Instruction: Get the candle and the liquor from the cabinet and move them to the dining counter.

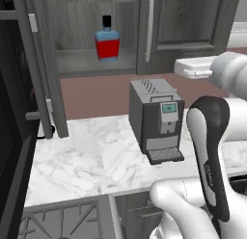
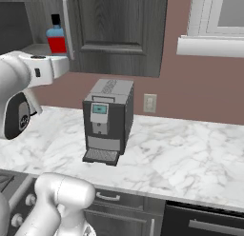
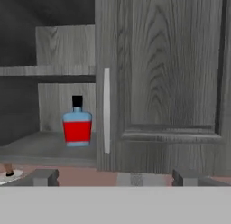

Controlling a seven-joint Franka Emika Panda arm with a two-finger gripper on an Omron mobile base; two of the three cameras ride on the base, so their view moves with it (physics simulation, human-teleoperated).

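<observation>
The bottle [image 1: 107, 40] stands upright on the bottom shelf of the cabinet [image 1: 188, 26], near the shelf's front edge, just left of the closed right door and its silver handle [image 1: 150, 30]; the left door [image 1: 41, 64] hangs open. Below, a grey coffee machine [image 1: 155, 118] sits on the marble tabletop [image 1: 87, 161], toward its back edge. In the hand view the end effector [image 3: 115, 178] faces the cabinet from outside, fingers [image 3: 44, 177] spread wide and empty, well apart from the bottle. A wall socket [image 2: 149, 103] sits right of the machine.
</observation>
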